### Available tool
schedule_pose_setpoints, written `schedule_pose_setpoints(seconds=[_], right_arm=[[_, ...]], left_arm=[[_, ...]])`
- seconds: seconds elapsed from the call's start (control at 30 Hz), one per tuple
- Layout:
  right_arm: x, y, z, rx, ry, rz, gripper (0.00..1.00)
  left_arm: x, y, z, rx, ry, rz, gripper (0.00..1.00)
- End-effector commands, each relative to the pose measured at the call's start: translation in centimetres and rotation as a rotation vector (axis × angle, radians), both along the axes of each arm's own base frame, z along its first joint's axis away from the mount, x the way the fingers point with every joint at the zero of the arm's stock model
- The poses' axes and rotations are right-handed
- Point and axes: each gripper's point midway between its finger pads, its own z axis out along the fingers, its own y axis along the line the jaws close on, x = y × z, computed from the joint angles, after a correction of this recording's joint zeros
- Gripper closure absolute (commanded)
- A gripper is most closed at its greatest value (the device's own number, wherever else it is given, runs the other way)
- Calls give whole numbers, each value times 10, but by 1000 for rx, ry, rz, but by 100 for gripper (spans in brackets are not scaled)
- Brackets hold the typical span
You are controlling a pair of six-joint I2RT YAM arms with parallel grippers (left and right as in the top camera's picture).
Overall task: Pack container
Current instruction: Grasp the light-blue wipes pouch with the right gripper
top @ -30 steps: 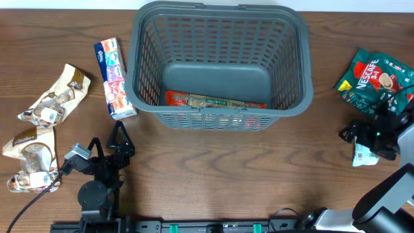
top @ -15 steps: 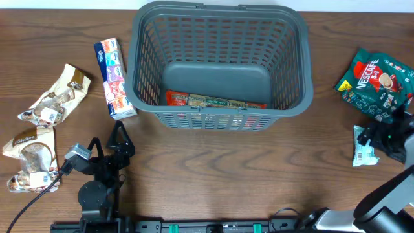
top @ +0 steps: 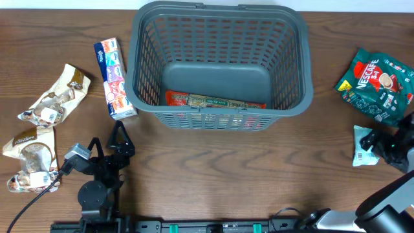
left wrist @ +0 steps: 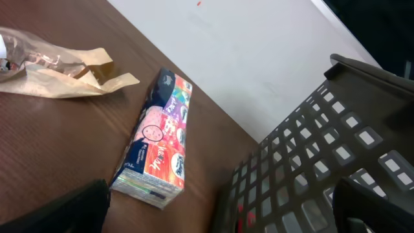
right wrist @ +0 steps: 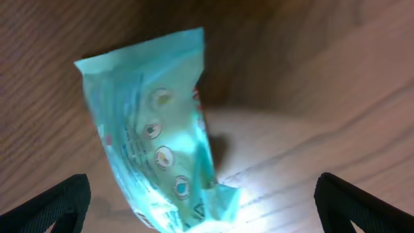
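Packet [right wrist: 162, 136] pick-up, 4 o'clock of basket [top: 220, 11]
Right gripper [top: 377, 144] wide open, empty, over packet; centre, lower, pinch mid-body. Left gripper [top: 108, 146] open, empty, 8 o'clock

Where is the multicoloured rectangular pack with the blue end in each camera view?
Overhead: the multicoloured rectangular pack lies flat on the wooden table, just left of the dark grey slotted plastic basket.
Left wrist: the pack sits centre-left, basket at right.
Right wrist: not in it; only a teal plastic packet shows.
Shared landmark: the basket, in overhead and left wrist.
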Motion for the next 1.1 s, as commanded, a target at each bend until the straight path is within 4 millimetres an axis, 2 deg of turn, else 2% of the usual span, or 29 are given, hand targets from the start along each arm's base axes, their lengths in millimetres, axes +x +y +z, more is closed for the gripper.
schedule_pose_setpoints(seconds=[0.0,0.1,0.23,0.4,0.5,0.63,0.67,0.7,0.73,0.77,0.8,1.07], right_arm=[[11,14,-8,39,-9,39,3],[16,24,-17,77,-2,68,5],[18,40,-38,144,43,102,7],[17,54,-60,197,94,128,5],[23,60,-64,215,85,147,1],[31,69,-62,252,45,169,1],[33,71,-61,258,40,174,12],[33,73,-61,260,40,178,48],[33,74,-61,263,43,181,78],[32,75,-62,266,47,183,94],[32,75,-62,268,48,182,99],[31,81,-60,296,41,185,99]], left_arm=[[-1,1,-18,7,51,9,1],[-1,1,-18,7,51,9,1],[-1,1,-18,7,51,9,1],[-1,1,-18,7,51,9,1],[-1,1,-18,7,51,9,1],[-1,1,-18,7,51,8,1],[-1,1,-18,7,51,8,1],[-1,1,-18,7,51,8,1],[-1,1,-18,7,51,9,1],[-1,1,-18,7,51,9,1],[-1,1,-18,7,51,9,1],[-1,1,-18,7,51,8,2]])
